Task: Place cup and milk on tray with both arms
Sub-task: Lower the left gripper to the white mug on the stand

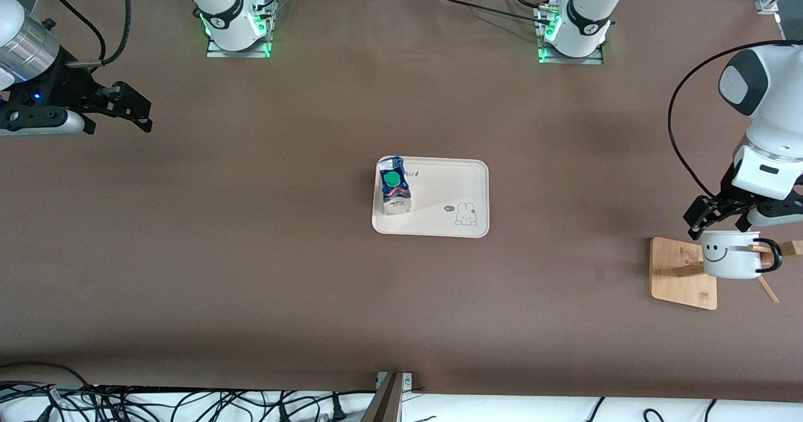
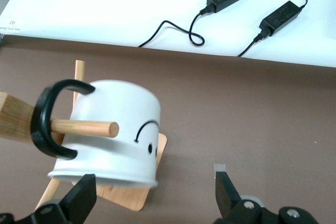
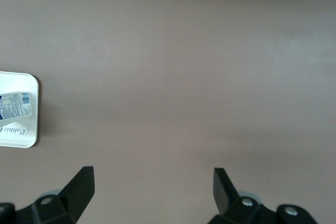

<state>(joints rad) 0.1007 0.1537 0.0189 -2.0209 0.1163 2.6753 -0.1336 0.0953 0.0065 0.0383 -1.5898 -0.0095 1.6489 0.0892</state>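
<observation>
The cream tray [image 1: 439,215] lies mid-table. The milk [image 1: 394,187], a blue and white carton with a green cap, stands on the tray at its end toward the right arm. The cup [image 1: 728,256], a white mug with a smiley face, hangs by its black handle on a peg of a wooden stand at the left arm's end. My left gripper [image 1: 721,221] is open just above the cup. In the left wrist view, the cup [image 2: 115,129] sits close in front of the open left gripper [image 2: 154,195], apart from its fingers. My right gripper [image 1: 141,108] is open and empty over bare table at the right arm's end.
The bamboo stand base [image 1: 680,271] and its peg [image 2: 86,127] carry the cup. The right wrist view shows my right gripper [image 3: 152,187], a tray corner [image 3: 29,135] and part of the milk [image 3: 14,106]. Cables lie along the table's front edge [image 1: 188,403].
</observation>
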